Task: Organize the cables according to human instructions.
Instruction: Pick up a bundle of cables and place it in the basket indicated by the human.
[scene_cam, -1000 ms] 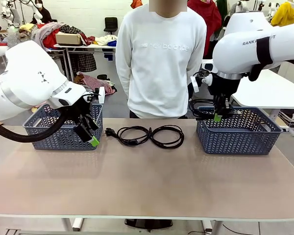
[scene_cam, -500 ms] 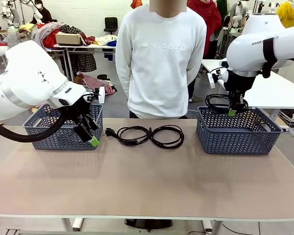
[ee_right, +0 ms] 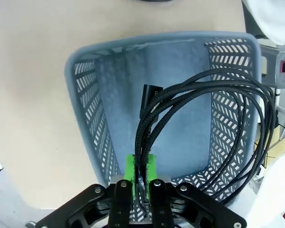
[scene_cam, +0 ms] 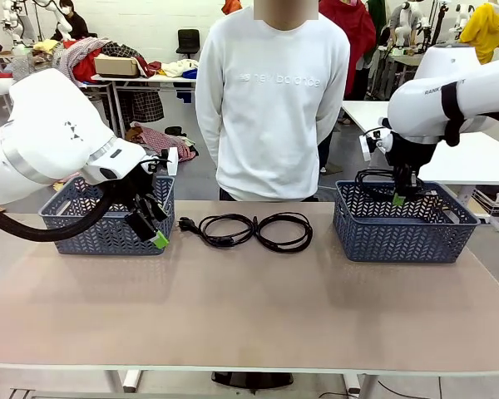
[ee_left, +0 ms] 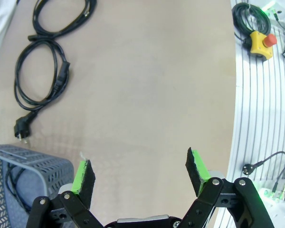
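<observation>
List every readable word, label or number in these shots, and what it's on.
"new balance": across the chest of the person's white sweatshirt.
"RANK": part of a word on the right arm; the rest can't be read.
Pale mark on the plug of the cable: too small to read.
Nothing else is legible.

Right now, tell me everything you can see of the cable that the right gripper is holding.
The cable is a thin black cord with a braided-looking sheath, gathered in a loose coil of several loops. One small black plug shows at an end. The right gripper is shut on a bunch of its strands between the green pads. The coil hangs over the open grey-blue basket, with some loops reaching past one wall. Whether it touches the basket cannot be told.
</observation>
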{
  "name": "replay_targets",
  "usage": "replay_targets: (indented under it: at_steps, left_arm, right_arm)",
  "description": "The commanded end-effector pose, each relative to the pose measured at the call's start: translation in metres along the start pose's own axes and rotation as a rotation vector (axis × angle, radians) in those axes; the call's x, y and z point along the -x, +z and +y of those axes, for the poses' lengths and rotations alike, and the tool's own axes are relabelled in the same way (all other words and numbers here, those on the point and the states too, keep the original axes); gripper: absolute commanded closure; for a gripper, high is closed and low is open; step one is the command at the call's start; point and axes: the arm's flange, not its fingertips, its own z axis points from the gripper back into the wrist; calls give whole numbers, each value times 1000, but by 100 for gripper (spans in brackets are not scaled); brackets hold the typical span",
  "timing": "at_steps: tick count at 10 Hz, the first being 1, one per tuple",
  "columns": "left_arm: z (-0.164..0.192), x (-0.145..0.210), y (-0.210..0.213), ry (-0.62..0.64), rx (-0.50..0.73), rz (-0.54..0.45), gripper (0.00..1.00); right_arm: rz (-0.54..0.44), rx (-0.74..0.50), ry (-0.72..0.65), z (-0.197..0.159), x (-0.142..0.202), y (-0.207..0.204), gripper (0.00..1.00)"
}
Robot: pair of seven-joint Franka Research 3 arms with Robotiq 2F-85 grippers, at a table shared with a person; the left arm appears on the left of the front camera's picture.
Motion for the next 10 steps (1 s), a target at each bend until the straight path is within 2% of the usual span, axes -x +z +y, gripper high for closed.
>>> replay_targets:
  at_steps: [1,6,7,8,9,10]
  left_arm:
    - [1,0,2,2,-7,9,0]
    - [1,0,2,2,-7,9,0]
    - [1,0,2,2,-7,9,0]
    - [1,0,2,2,-7,9,0]
    - [1,0,2,2,-7,9,0]
    - [1,0,2,2,-7,9,0]
  right_arm:
    - [-4,17,42,-7,0,-1,89]
    - [20,20,34,-11,-4,-16,89]
    - [15,14,32,-12,-4,-18,69]
    - [17,30,8,-15,-4,-22,69]
    - [11,27,-1,-16,-4,-22,50]
    - [-3,34,-15,-15,-3,-18,65]
